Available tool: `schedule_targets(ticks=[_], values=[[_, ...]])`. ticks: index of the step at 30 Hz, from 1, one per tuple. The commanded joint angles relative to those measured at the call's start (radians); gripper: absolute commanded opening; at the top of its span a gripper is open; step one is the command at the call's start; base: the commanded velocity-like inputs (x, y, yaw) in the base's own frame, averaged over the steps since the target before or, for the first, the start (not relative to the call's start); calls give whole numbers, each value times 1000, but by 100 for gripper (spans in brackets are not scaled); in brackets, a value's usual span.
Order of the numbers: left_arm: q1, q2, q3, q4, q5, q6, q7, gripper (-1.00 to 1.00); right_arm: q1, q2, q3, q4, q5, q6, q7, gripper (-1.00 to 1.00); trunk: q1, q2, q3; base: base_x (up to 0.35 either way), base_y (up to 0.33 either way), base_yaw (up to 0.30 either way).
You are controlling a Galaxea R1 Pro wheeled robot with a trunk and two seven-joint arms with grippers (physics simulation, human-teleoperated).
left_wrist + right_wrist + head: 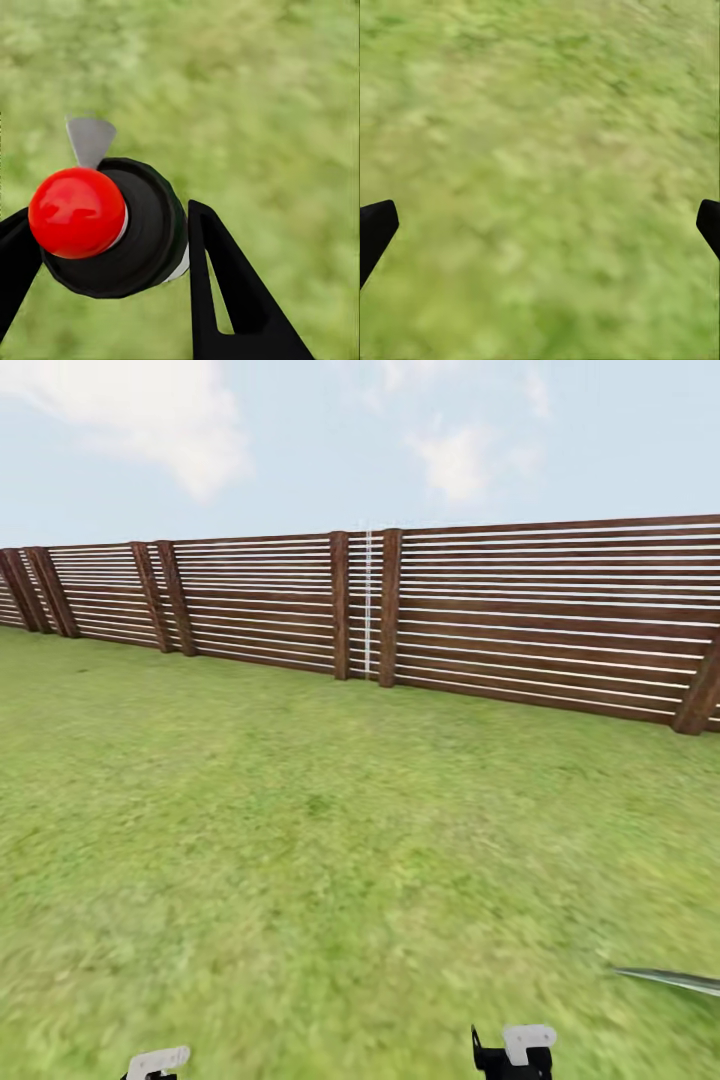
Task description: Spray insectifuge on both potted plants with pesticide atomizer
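Note:
In the left wrist view my left gripper (pixel 109 217) is shut on the pesticide atomizer (pixel 139 232), seen end-on as a dark round body with a thin white band, a shiny red knob and a small grey nozzle. Black fingers (pixel 225 292) press on both sides of it. My right gripper (pixel 540 232) is open above bare grass, its two black tips far apart with nothing between them. The garden lawn (pixel 330 840) spreads ahead in the head view. The potted plants are out of view.
A brown slatted wooden fence (pixel 450 610) runs across the back of the lawn. White-and-black tops of my left arm (pixel 155 1063) and right arm (pixel 515 1050) peek in at the lower edge. A thin pointed grey sliver (pixel 670 980) enters from the right.

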Motion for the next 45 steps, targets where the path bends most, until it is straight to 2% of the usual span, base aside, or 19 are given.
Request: schedule_targets(ticks=[1, 45], values=[[-1, 0, 6, 1, -10, -3, 2, -100, -1, 0, 0, 1, 11, -1, -9, 100, 0, 0, -1, 310, 150, 0], [-1, -1, 6, 1, -11, -4, 2, -100, -1, 0, -2, 1, 10, -1, -9, 100, 0, 0, -1, 332, 106, 0]])
